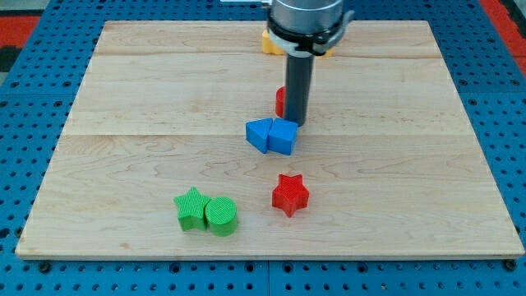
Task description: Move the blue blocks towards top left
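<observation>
Two blue blocks lie touching near the board's middle: a blue block [259, 133] on the left and a blue block [283, 137] on the right, shapes angular. My tip [297, 122] stands just above and right of the right blue block, touching or nearly touching it. A red block [280, 102] is mostly hidden behind the rod.
A red star [289, 194] lies below the blue blocks. A green star [191, 208] and a green cylinder [221, 216] sit touching at the lower left. A yellow block [269, 41] lies at the top edge, partly hidden by the arm. The wooden board [123, 99] carries all.
</observation>
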You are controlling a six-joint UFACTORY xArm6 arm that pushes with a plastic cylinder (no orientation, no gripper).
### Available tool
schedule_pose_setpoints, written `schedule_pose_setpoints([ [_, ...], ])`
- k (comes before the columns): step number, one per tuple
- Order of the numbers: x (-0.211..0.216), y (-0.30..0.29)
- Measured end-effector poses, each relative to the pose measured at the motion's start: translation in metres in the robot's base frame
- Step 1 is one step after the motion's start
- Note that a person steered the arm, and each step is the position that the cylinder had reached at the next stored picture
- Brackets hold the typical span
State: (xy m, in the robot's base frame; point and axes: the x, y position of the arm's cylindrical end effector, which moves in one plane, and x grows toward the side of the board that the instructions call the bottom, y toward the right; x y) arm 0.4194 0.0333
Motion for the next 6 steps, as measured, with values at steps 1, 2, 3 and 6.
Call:
schedule_pose_setpoints([
  [1,0.004,0.055],
  [2,0.045,0.103],
  [3,0.062,0.062],
  [6,-0.004,-0.131],
])
